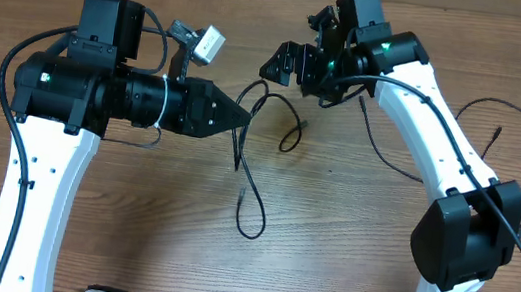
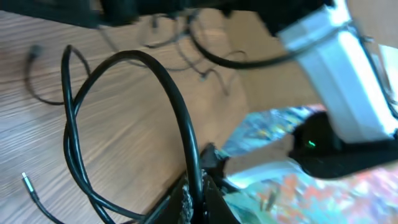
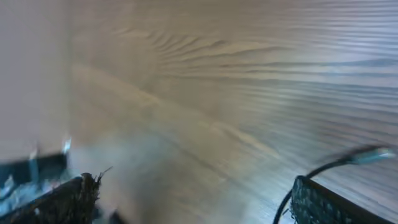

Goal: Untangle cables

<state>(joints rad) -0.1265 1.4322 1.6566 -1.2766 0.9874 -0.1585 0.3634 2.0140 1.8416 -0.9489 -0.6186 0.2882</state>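
A thin black cable hangs in loose loops above the wooden table between the arms, one long loop running toward the front and a smaller one (image 1: 292,130) to its right. My left gripper (image 1: 242,118) is shut on the cable at the top of the long loop. The left wrist view shows that cable (image 2: 168,87) looping in the air from the closed jaws (image 2: 199,199). My right gripper (image 1: 289,64) is open and empty, raised just behind the tangle. In the blurred right wrist view a cable end (image 3: 354,157) passes by the right finger, outside the open jaws (image 3: 193,199).
Another thin black cord with a small plug (image 1: 497,129) lies at the right, behind the right arm's base (image 1: 460,238). A loose plug tip (image 2: 25,178) and further cord ends (image 2: 34,53) lie on the wood. The table's front edge holds the arm mounts.
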